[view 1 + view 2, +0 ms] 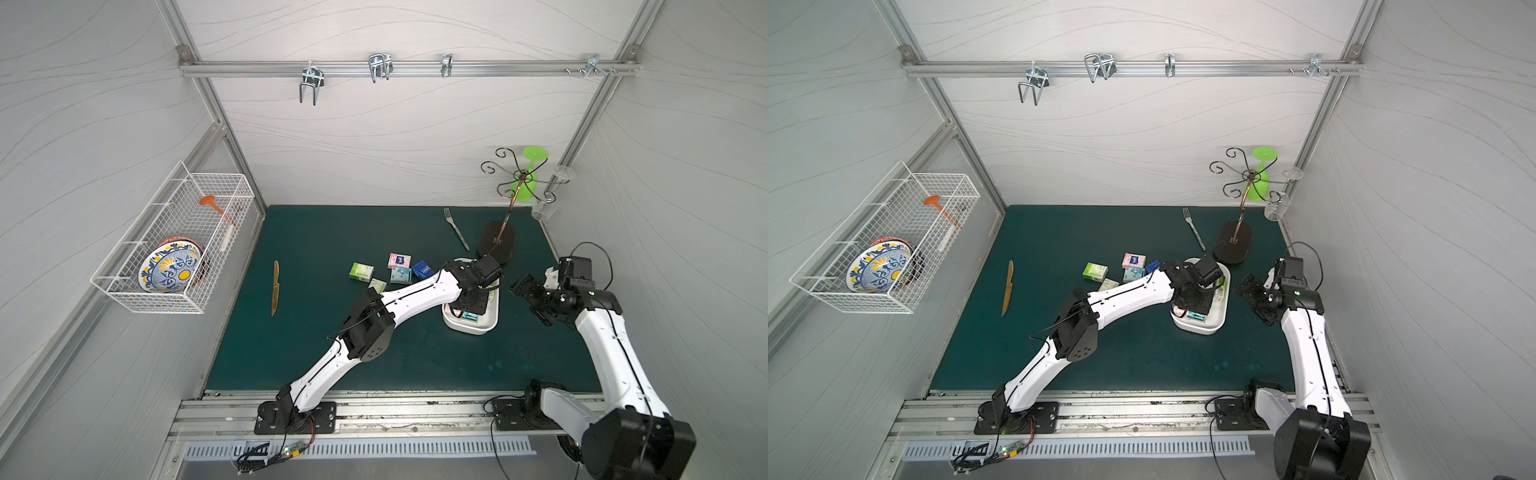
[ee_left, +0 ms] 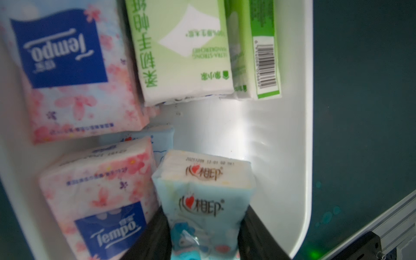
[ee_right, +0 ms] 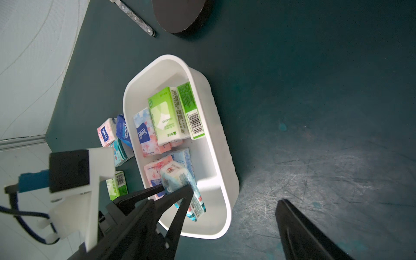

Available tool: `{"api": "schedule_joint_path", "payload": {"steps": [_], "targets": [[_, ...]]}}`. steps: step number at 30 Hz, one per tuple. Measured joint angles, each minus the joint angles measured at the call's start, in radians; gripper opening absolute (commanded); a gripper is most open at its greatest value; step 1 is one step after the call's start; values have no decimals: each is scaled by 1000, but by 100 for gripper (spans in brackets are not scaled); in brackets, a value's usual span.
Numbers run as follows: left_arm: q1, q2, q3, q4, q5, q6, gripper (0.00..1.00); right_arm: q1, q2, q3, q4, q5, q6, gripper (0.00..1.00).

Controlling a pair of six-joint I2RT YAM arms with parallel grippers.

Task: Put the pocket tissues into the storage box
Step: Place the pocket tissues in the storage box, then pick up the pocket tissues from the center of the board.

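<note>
The white storage box [image 1: 469, 330] [image 1: 1200, 330] sits right of the mat's centre. My left gripper [image 2: 203, 227] [image 1: 467, 309] reaches down into it, shut on a light blue tissue packet [image 2: 202, 198] [image 3: 180, 177] that hangs nose-down just above the box floor. Inside lie two pink packets [image 2: 67, 74], two green ones [image 2: 180, 49] and another light blue one [image 2: 162, 139]. Several more pocket tissues [image 1: 399, 270] lie on the mat left of the box. My right gripper [image 1: 530, 301] [image 3: 213, 216] hovers open and empty just right of the box.
A fork [image 1: 457, 228] and the dark base of a wire cup stand [image 1: 496, 243] lie behind the box. A wooden knife [image 1: 275, 288] rests at the mat's left. A wire basket [image 1: 174, 241] with plates hangs on the left wall.
</note>
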Motion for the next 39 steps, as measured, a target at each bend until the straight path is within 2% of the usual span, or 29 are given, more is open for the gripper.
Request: {"api": "schedule_joint_path", "payload": {"steps": [4, 11, 16, 23, 27, 33, 39], "targets": [[0, 1, 8, -3, -5, 6, 66, 0, 0, 10, -1, -3, -13, 90], [0, -7, 11, -2, -2, 5, 69, 0, 5, 18, -1, -12, -24, 88], [0, -95, -42, 17, 3, 1, 70, 68, 21, 60, -9, 12, -24, 88], [23, -385, -270, 104, 7, -4, 71, 332, 124, 190, -15, 104, -32, 88], [84, -542, -455, 164, 18, -11, 71, 461, 225, 254, 0, 135, -42, 87], [227, -690, -732, 212, 18, -12, 72, 565, 406, 358, 54, 114, -107, 83], [346, -786, -939, 247, 18, -8, 73, 644, 601, 523, 84, 85, -208, 77]]}}
